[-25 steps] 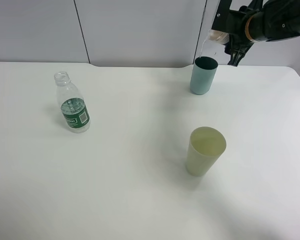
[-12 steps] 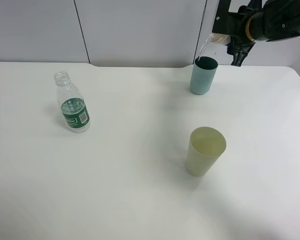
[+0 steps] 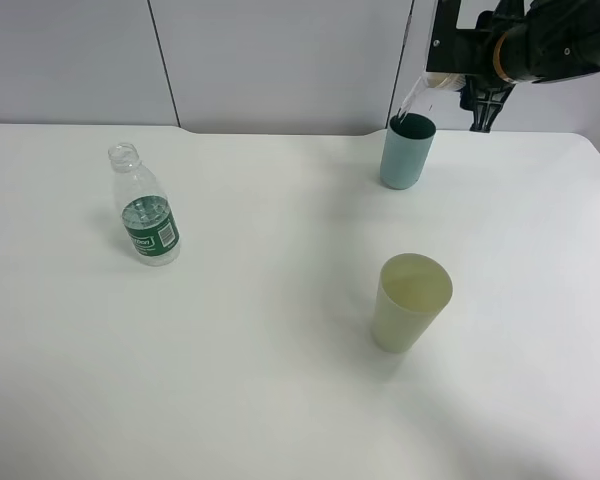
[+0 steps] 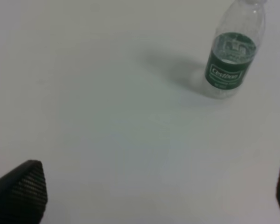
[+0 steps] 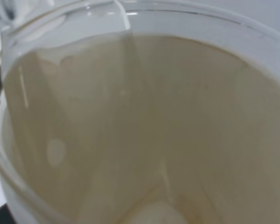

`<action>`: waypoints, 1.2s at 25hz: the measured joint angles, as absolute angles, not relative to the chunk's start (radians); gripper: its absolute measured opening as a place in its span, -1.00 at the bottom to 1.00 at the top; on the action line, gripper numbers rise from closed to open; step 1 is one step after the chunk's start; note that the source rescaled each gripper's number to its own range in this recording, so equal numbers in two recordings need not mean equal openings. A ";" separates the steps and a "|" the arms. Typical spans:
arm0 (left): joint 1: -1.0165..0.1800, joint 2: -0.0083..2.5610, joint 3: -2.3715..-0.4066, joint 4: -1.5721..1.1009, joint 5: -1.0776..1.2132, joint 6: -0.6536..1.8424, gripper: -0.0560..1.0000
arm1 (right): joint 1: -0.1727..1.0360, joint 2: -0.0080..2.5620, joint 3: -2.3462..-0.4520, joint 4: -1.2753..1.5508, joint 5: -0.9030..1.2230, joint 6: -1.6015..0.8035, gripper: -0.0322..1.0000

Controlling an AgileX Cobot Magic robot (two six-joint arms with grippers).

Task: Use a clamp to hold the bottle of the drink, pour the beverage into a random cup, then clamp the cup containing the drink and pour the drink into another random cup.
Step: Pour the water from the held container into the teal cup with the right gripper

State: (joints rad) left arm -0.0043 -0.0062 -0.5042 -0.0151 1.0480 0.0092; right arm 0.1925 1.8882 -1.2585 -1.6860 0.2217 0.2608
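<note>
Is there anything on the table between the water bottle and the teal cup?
No. In the high camera view, the stretch between the water bottle and the teal cup is just bare white table.

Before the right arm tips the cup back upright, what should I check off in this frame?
1. Grip: right gripper shut on translucent cup: ok.
2. Aim: translucent cup's lip over teal cup: ok.
3. Receiver: teal cup upright: ok.
4. Pour done, translucent cup emptied: cannot tell.
5. Clearance: bottle upright, far from the pour: ok.
6. Other arm: left gripper open, holding nothing: ok.
</note>
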 joint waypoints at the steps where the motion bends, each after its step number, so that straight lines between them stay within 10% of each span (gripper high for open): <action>1: -0.004 -0.006 -0.504 -0.015 1.048 0.009 1.00 | 0.193 1.888 -1.258 -1.692 0.226 0.255 -0.94; 30: -0.004 -0.006 -0.504 -0.015 1.048 0.009 1.00 | 0.193 1.888 -1.258 -1.734 0.232 0.177 -0.94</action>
